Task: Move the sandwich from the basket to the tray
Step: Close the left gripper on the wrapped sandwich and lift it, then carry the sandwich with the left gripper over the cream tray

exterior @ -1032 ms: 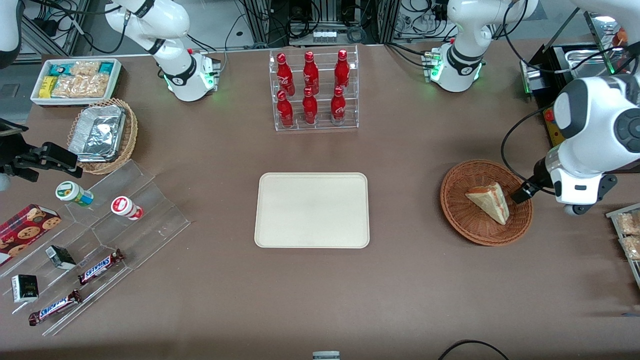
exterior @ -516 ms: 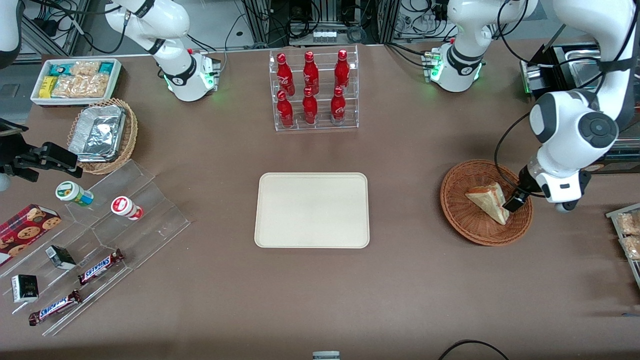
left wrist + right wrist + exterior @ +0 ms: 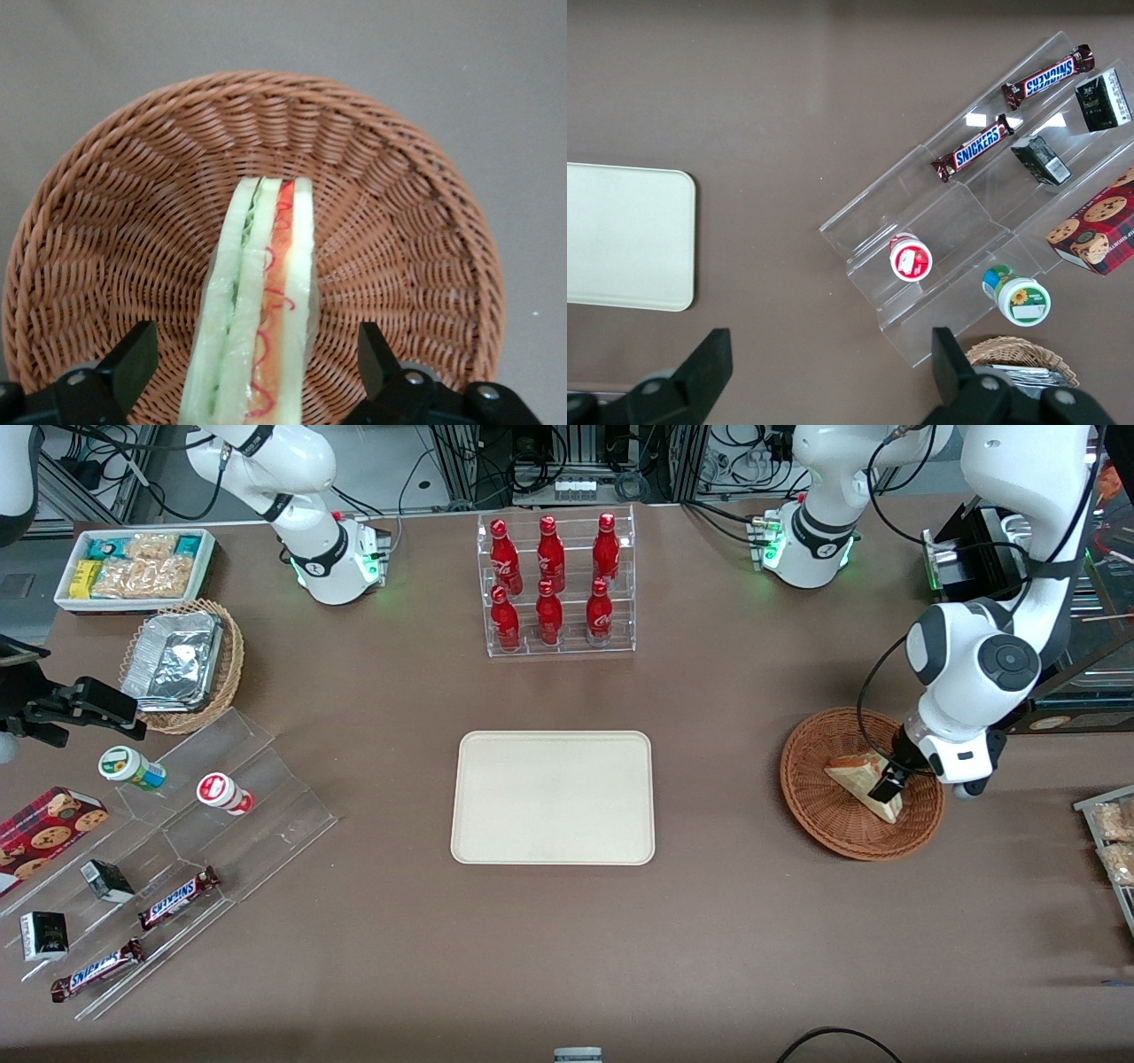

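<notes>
Front view: a brown bench (image 3: 726, 921) carries the cream tray (image 3: 553, 797) at its middle, bare of food, with a clear rack of red bottles (image 3: 556, 584) farther from the camera; toward the parked arm's end stand a clear stepped shelf (image 3: 177, 850) with snack bars and small jars, a tan wicker basket with a foil container (image 3: 182, 664) and a white bin of snack packets (image 3: 135, 567). Cables and equipment frames line the room's edge above the bench. Toward the working arm's end lies the reddish-brown basket (image 3: 824, 815), well apart from the tray, with the sandwich (image 3: 855, 784) inside it; the pincer (image 3: 886, 786) is low over the sandwich. Left wrist view: the sandwich (image 3: 257, 310) stands on edge in the basket (image 3: 399, 212), its red, orange and green layers facing the camera, and the pincer (image 3: 252, 367) is spread wide, one finger (image 3: 133, 359) on each side of the wedge with a clear gap, touching nothing. Right wrist view: the tray (image 3: 629, 235) lies beside the stepped shelf (image 3: 939, 230) on the bench (image 3: 788, 88).
</notes>
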Tool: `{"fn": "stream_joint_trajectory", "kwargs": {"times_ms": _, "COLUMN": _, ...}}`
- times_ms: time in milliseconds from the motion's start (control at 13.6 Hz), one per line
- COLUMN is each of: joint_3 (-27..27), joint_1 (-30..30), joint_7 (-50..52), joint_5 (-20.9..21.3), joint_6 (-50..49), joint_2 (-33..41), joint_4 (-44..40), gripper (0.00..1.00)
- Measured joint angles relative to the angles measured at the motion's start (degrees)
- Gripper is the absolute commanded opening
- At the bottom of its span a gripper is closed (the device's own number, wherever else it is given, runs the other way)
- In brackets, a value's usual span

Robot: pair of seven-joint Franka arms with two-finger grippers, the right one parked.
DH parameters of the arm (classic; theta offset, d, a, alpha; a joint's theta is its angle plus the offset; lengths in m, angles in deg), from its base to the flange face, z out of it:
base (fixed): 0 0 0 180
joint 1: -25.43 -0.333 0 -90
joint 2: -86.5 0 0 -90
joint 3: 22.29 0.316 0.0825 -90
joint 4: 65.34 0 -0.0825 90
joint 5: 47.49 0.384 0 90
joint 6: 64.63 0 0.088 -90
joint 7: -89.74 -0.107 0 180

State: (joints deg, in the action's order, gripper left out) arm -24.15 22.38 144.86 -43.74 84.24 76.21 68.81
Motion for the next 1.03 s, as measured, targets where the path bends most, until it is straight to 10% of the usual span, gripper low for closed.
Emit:
{"fn": "stream_joint_trajectory", "kwargs": {"times_ms": 368, "joint_3": -0.17, "joint_1": 0.82, "joint_7": 0.0, "joint_5": 0.0, "joint_6": 0.0, "joint_2": 0.01, "joint_4": 1.89, "gripper": 0.98}}
{"fn": "stream_joint_trajectory", "kwargs": {"times_ms": 663, "joint_3": -0.17, "joint_1": 0.85, "joint_7": 0.0, "joint_5": 0.0, "joint_6": -0.05, "joint_2": 0.05, "joint_4": 2.31, "gripper": 0.1}}
{"fn": "stream_joint_trajectory", "kwargs": {"times_ms": 1032, "joint_3": -0.4, "joint_1": 1.03, "joint_7": -0.28, "joint_5": 0.11, "joint_6": -5.16, "joint_2": 2.4, "joint_4": 1.02, "gripper": 0.02}}
